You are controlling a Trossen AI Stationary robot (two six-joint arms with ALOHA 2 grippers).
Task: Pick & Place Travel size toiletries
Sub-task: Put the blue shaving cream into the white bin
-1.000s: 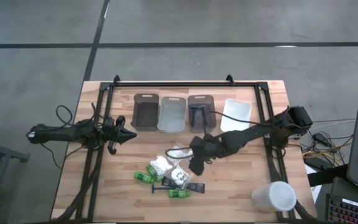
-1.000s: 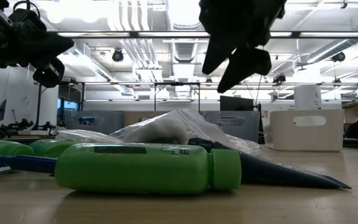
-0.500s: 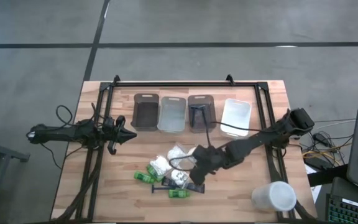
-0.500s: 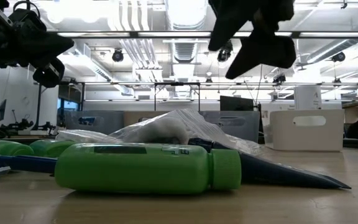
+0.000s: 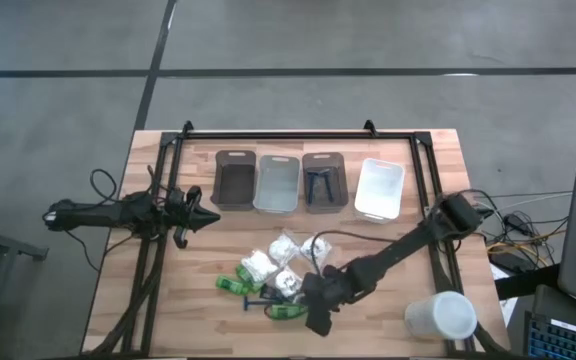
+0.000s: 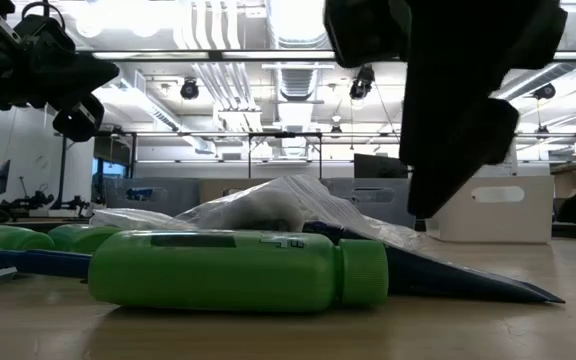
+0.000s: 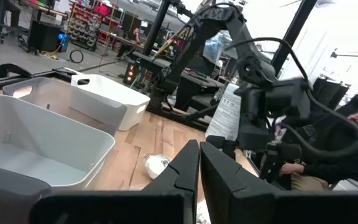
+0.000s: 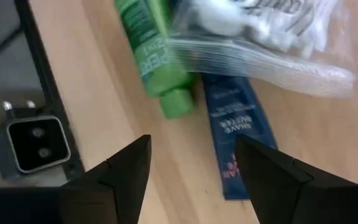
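The toiletries lie in a pile near the table's front middle: green mini bottles (image 5: 233, 285) (image 5: 286, 312), white clear-wrapped packets (image 5: 258, 265) (image 5: 286, 245), and a blue razor (image 5: 258, 303). My right gripper (image 5: 315, 312) is open and hovers over the pile's near right end. In its wrist view (image 8: 191, 149) a green bottle (image 8: 151, 50), a dark blue tube (image 8: 238, 143) and a wrapped packet (image 8: 272, 37) lie flat ahead of the fingers. In the low view it (image 6: 448, 130) hangs above the tube (image 6: 468, 280). My left gripper (image 5: 208, 217) is shut and empty at the left, above the table.
Four bins stand in a row at the back: dark grey (image 5: 233, 180), clear (image 5: 277, 183), dark grey (image 5: 341, 195) holding dark razors (image 5: 318, 185), and white (image 5: 379, 188). A large white cup (image 5: 440, 316) stands at the front right. A small camera (image 8: 36, 143) sits at the near edge.
My right gripper has gone from in front of the bins toward the table's near edge and down over the near end of the toiletry pile, staying open. The toiletries have not moved.
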